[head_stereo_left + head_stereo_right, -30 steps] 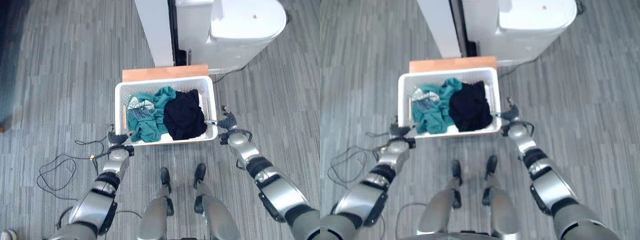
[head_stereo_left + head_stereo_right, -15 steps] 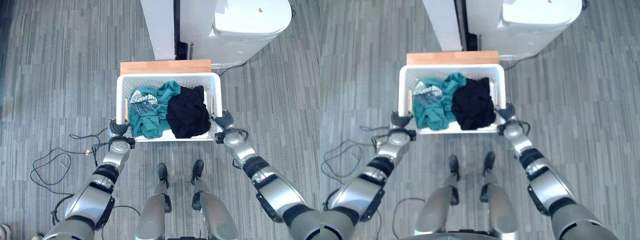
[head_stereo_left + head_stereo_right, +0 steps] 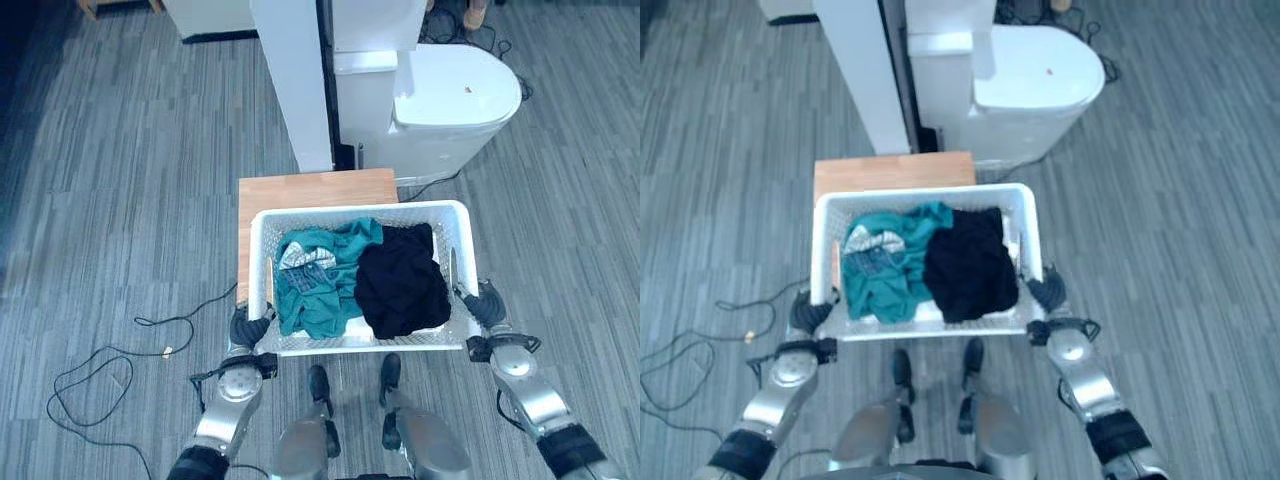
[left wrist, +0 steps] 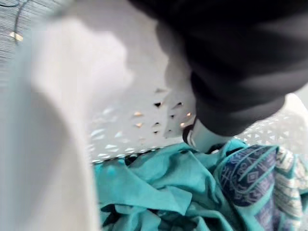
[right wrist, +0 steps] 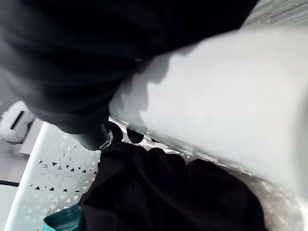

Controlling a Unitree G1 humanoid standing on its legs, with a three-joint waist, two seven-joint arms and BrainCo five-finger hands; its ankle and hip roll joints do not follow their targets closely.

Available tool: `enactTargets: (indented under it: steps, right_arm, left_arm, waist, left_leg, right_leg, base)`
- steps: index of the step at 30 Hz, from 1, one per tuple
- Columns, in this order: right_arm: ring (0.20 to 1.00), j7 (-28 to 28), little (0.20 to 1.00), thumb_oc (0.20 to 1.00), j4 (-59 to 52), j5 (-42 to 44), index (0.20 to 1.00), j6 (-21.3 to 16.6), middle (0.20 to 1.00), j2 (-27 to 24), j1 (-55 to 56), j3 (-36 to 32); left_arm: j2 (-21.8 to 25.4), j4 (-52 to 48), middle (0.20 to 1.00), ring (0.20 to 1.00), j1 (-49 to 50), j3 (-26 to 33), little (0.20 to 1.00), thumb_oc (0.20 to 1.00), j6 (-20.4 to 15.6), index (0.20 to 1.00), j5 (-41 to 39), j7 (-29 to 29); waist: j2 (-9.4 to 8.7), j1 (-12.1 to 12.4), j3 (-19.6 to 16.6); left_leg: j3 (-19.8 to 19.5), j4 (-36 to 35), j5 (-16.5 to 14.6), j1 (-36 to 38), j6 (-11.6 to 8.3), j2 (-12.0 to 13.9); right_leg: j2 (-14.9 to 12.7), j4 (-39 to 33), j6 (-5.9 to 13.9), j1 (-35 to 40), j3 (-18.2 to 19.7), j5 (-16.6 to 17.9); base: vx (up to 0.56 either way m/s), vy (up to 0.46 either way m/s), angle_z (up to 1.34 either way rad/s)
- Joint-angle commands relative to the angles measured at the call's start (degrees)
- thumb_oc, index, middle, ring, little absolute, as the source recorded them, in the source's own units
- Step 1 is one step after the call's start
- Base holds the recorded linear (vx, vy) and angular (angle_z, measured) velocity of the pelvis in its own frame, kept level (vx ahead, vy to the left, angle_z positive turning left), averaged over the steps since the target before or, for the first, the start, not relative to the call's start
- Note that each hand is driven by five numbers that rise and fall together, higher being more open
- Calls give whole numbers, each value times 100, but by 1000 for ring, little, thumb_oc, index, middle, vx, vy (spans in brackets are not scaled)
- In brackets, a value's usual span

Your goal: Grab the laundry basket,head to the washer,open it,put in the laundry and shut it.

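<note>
The white laundry basket [image 3: 360, 345] was held up between the two hands, above the floor and partly over a low wooden platform [image 3: 300, 195], with the white toilet [image 3: 440, 110] beyond the platform's far edge. The left hand [image 3: 247, 328] had its fingers curled over the rim at the basket's near left corner, and the right hand [image 3: 487, 305] was curled over the rim at the near right corner.

The chief risk I judged was the grip: both hands held only the near corners, so the far side could dip and the basket could tilt or slip free while walking. A swing could also knock the basket's far wall against the platform or the toilet. The clothes sat spread across the basket, so a tilt could spill them.

Counted: one basket, one platform, one toilet with its lid down, and two heaps of laundry, a teal bundle [image 3: 320, 280] and a black garment [image 3: 400, 280], lying side by side and touching.
</note>
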Motion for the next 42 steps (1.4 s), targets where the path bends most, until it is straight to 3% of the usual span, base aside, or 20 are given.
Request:
enactTargets:
  steps: [1, 7, 13, 15, 17, 18, 19, 20, 21, 22, 28, 30, 31, 33, 36, 37, 38, 40, 42]
  right_arm:
    - [200, 374, 200, 200, -551, 14, 200, -633, 200, -220, 183, -512]
    - [200, 563, 200, 200, -984, -92, 200, -736, 200, -227, 828, -844]
    - [200, 496, 200, 200, -955, -93, 200, -709, 200, -101, 923, -945]
    - [200, 470, 200, 200, -998, -99, 200, -730, 200, -41, 811, -843]
    - [200, 445, 200, 200, -1000, -116, 200, -752, 200, 33, 665, -717]
    - [200, 440, 200, 200, -1004, -131, 200, -758, 200, 48, 636, -685]
    - [200, 440, 200, 200, -1003, -131, 200, -758, 200, 49, 635, -685]
    - [200, 422, 200, 200, -1026, -105, 200, -778, 200, 87, 568, -618]
    - [200, 423, 200, 200, -1022, -106, 200, -782, 200, 97, 537, -581]
    - [200, 424, 200, 200, -1026, -113, 200, -780, 200, 99, 531, -571]
    - [200, 459, 200, 200, -1117, -106, 200, -791, 200, 15, 802, -644]
    - [200, 415, 200, 200, -1140, -89, 200, -798, 200, -110, 771, -609]
    - [200, 400, 200, 200, -1114, -10, 200, -760, 200, -169, 733, -593]
    - [200, 451, 200, 200, -1118, 49, 200, -763, 200, -210, 760, -561]
    - [200, 484, 200, 200, -1108, 42, 200, -740, 200, -223, 824, -560]
    - [200, 470, 200, 200, -1082, 18, 200, -722, 200, -228, 824, -559]
    - [200, 429, 200, 200, -1016, -107, 200, -699, 200, -238, 785, -538]
    - [200, 377, 200, 200, -928, -112, 200, -710, 200, -214, 693, -516]
    - [200, 364, 200, 200, -907, -86, 200, -711, 200, -200, 664, -525]
  left_arm:
    - [252, -200, 200, 200, 151, 404, 200, 200, -382, 200, 60, -565]
    - [337, -739, 200, 200, 565, 274, 200, 200, -417, 200, 282, -789]
    - [440, -955, 200, 200, 446, 36, 200, 200, -416, 200, 414, -902]
    - [482, -1080, 200, 200, 265, -63, 200, 200, -444, 200, 504, -861]
    - [528, -1162, 200, 200, 61, -114, 200, 200, -479, 200, 495, -792]
    - [541, -1184, 200, 200, -6, -129, 200, 200, -482, 200, 487, -794]
    - [542, -1183, 200, 200, -7, -128, 200, 200, -482, 200, 487, -794]
    - [561, -1252, 200, 200, -23, -90, 200, 200, -480, 200, 440, -766]
    - [555, -1281, 200, 200, -6, -56, 200, 200, -463, 200, 415, -769]
    - [556, -1252, 200, 200, 22, -63, 200, 200, -444, 200, 437, -790]
    - [403, -1057, 200, 200, 243, -154, 200, 200, -412, 200, 476, -967]
    - [340, -1016, 200, 200, 307, -219, 200, 200, -405, 200, 356, -929]
    - [304, -961, 200, 200, 331, -282, 200, 200, -400, 200, 258, -883]
    - [242, -955, 200, 200, 395, -337, 200, 200, -400, 200, 227, -884]
    - [230, -966, 200, 200, 471, -356, 200, 200, -383, 200, 249, -930]
    - [236, -957, 200, 200, 487, -352, 200, 200, -381, 200, 272, -937]
    - [244, -975, 200, 200, 542, -309, 200, 200, -371, 200, 317, -959]
    - [242, -978, 200, 200, 564, -282, 200, 200, -359, 200, 347, -942]
    - [250, -987, 200, 200, 555, -278, 200, 200, -355, 200, 351, -943]
  waist:
    - [-47, -81, -838]
    - [-66, -285, -1016]
    - [-56, -581, -1077]
    - [-100, -759, -994]
    - [-118, -756, -961]
    - [-116, -731, -968]
    - [-118, -728, -972]
    - [-35, -584, -1036]
    - [-38, -533, -1072]
    - [-51, -533, -1107]
    - [-110, -665, -1241]
    - [-74, -634, -1187]
    - [-33, -532, -1150]
    - [-83, -399, -1097]
    - [-78, -310, -1082]
    - [-69, -254, -1061]
    - [-26, -86, -1013]
    - [36, 98, -930]
    - [59, 166, -904]
  left_leg:
    - [32, 129, -129, -57, -130, -66]
    - [-610, 367, -503, -38, -27, -310]
    - [29, 269, -640, 230, 105, -299]
    - [586, 318, -787, 328, 204, -277]
    - [1201, 326, -875, 407, 221, -191]
    - [1352, 327, -885, 453, 202, -138]
    - [1356, 325, -880, 449, 200, -138]
    - [1554, 333, -986, 592, 119, -14]
    - [1739, 394, -982, 624, 88, 61]
    - [1878, 448, -988, 657, 57, 114]
    - [2170, 1453, -1213, 716, -129, 601]
    - [1898, 2232, -1034, 566, -185, 841]
    - [1194, 2627, -863, 246, -189, 702]
    - [457, 2480, -1104, -228, 82, 112]
    - [174, 2169, -1136, -479, 139, -120]
    - [56, 2063, -1008, -671, 126, -224]
    - [-230, 1746, -608, -1024, 72, -450]
    - [-599, 1299, -193, -1226, -35, -629]
    - [-710, 1147, -40, -1289, -60, -660]
  right_leg:
    - [-186, 261, 548, 196, 115, -810]
    - [-156, 276, 593, 165, 587, -720]
    - [-112, 451, 703, -15, 1142, -627]
    - [-26, 729, 833, -320, 1516, -555]
    - [-135, 960, 920, -624, 1150, -479]
    - [-260, 1032, 905, -663, 746, -510]
    - [-260, 1030, 903, -669, 750, -506]
    - [-628, 1159, 857, -611, -385, -697]
    - [-818, 1195, 806, -558, -963, -737]
    - [-897, 1191, 767, -499, -1220, -771]
    - [-674, 948, 573, -257, -842, -929]
    - [-472, 901, 395, -59, -649, -1083]
    - [-302, 851, 273, 87, -469, -1200]
    - [-274, 811, 257, 196, -217, -1178]
    - [-230, 818, 299, 304, -29, -1254]
    - [-196, 808, 302, 369, 33, -1278]
    - [-56, 809, 288, 493, 222, -1319]
    - [149, 834, 265, 675, 528, -1429]
    - [211, 840, 243, 727, 661, -1444]
  base:
    - [37, -7, -7]
    - [6, 69, -28]
    - [-9, 143, -71]
    - [-72, 170, -162]
    - [-57, 63, -207]
    - [-1, -38, -200]
    - [107, -67, -173]
    - [116, -115, -179]
    - [141, -171, -177]
    - [85, -180, -140]
    - [155, -226, -73]
    - [253, -259, -46]
    - [290, -201, -74]
    - [175, -103, -93]
    - [158, -24, -63]
    - [317, -20, -50]
    - [315, -10, -51]
    - [314, -6, -85]
    - [179, 37, -89]
